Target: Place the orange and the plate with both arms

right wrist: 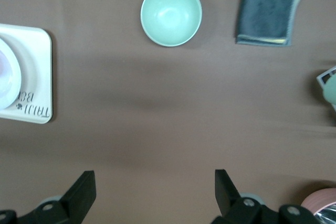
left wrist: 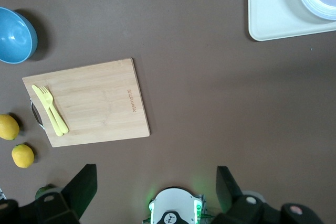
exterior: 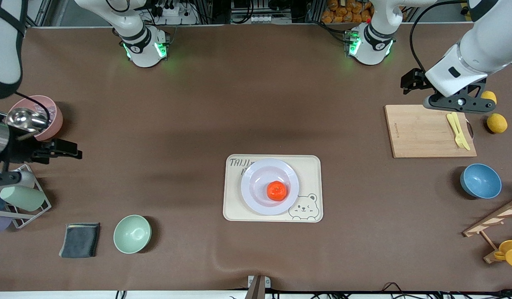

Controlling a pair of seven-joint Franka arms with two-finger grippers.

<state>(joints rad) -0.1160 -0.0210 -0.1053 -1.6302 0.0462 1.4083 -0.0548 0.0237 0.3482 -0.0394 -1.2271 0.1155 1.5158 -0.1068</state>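
Orange (exterior: pixel 276 190) on plate (exterior: pixel 256 199), bear tray (exterior: pixel 310 166); both end effectors (left wrist: pixel 156 187) (right wrist: pixel 155 192) released, seemingly unobstructed.

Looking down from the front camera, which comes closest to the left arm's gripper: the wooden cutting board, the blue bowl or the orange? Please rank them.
From the left gripper:
1. Cutting board, directly beneath it.
2. Blue bowl, nearer the camera, same end of the table.
3. Orange, on the plate mid-table.

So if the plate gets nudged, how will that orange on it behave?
The orange is round, so it would probably roll. The plate looks shallow and smooth, so its rim may barely stop it. Being small, it is likely light and easily disturbed.
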